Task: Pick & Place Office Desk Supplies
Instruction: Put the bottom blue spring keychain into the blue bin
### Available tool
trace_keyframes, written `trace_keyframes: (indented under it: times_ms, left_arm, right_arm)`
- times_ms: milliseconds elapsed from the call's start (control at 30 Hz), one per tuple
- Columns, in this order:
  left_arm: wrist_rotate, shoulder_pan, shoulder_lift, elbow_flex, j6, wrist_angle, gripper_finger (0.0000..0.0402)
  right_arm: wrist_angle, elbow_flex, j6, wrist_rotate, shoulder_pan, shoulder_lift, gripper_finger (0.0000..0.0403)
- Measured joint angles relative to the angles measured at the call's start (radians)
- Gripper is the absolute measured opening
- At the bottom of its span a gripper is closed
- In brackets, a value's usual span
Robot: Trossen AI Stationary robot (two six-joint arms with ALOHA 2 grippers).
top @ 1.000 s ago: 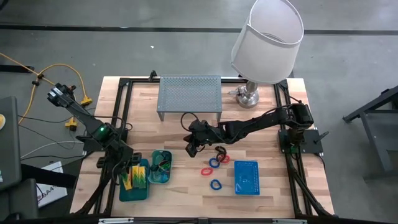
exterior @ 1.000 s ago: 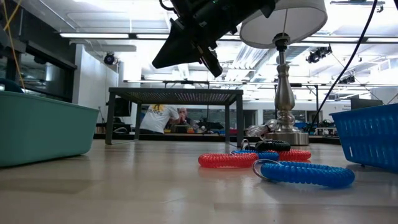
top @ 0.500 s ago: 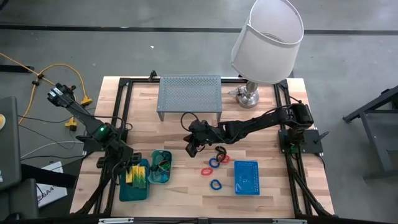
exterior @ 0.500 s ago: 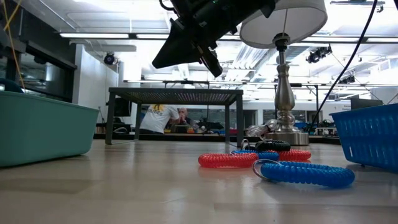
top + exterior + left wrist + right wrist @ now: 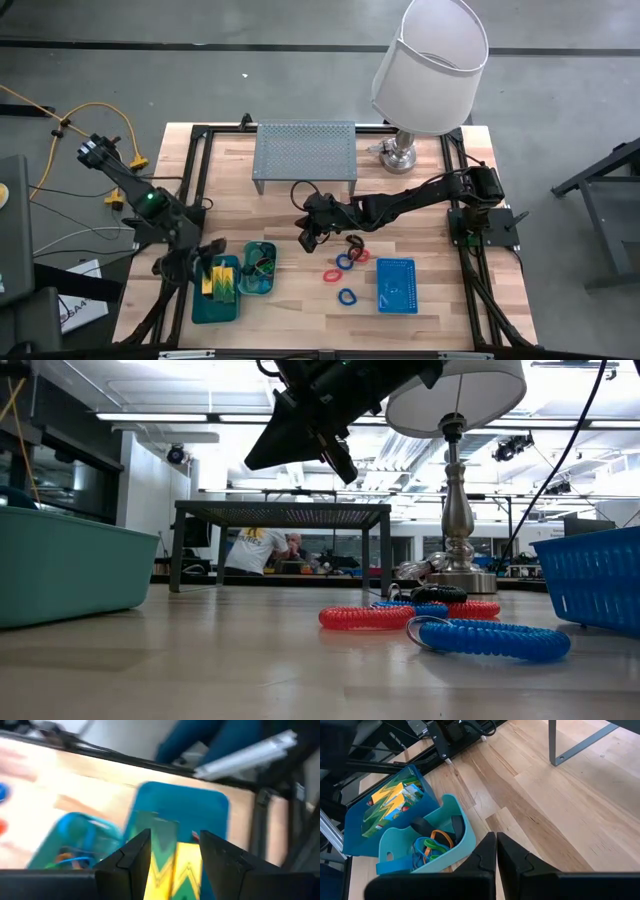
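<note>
Yellow-green crayon boxes (image 5: pixel 218 283) (image 5: pixel 390 800) lie in the large teal tray (image 5: pixel 215 310) at the table's near left. My left gripper (image 5: pixel 199 264) (image 5: pixel 175 837) hovers open above them; its fingers stand apart and above the boxes (image 5: pixel 172 865), touching nothing. A smaller teal tray (image 5: pixel 262 286) (image 5: pixel 455 845) beside it holds coiled bands (image 5: pixel 432 845). My right gripper (image 5: pixel 306 240) (image 5: pixel 496 837) hangs shut above the table's middle. Red (image 5: pixel 330 275), blue (image 5: pixel 347 296) and black (image 5: pixel 355 243) band loops lie on the wood beside the blue mesh basket (image 5: pixel 397 285).
The grey perforated riser shelf (image 5: pixel 305 153) stands at the far middle, and the white-shaded lamp (image 5: pixel 430 60) at the far right. Black frame rails run along the table's left and right edges. In the low view, people sit in the room behind the shelf.
My left gripper has risen from the large tray and drawn back a little toward the table's left edge, tipping as it went. The crayon boxes stay in the tray.
</note>
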Motion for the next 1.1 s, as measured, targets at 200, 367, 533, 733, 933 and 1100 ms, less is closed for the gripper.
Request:
trace_keyframes:
  times_ms: [200,367,533,733,933,1100]
  left_arm:
    - [-0.194,-0.001,-0.034,0.000,-0.165,0.065,0.0161]
    - [-0.436,-0.001,-0.034,0.000,-0.331,0.125,0.0161]
    - [-0.720,-0.001,-0.032,0.000,-0.404,0.124,0.0161]
    - [-0.860,0.000,-0.027,0.000,-0.377,0.148,0.0161]
    - [-0.861,0.000,-0.027,0.000,-0.370,0.155,0.0161]
    - [-0.861,0.000,-0.026,0.000,-0.365,0.157,0.0161]
  right_arm:
    - [0.000,0.000,0.000,0.000,0.000,0.000,0.0002]
    - [0.000,0.000,0.000,0.000,0.000,0.000,0.0002]
    - [0.000,0.000,0.000,0.000,0.000,0.000,0.0002]
    - [0.000,0.000,0.000,0.000,0.000,0.000,0.0002]
    - [0.000,0.000,0.000,0.000,0.000,0.000,0.0002]
    - [0.000,0.000,0.000,0.000,0.000,0.000,0.0002]
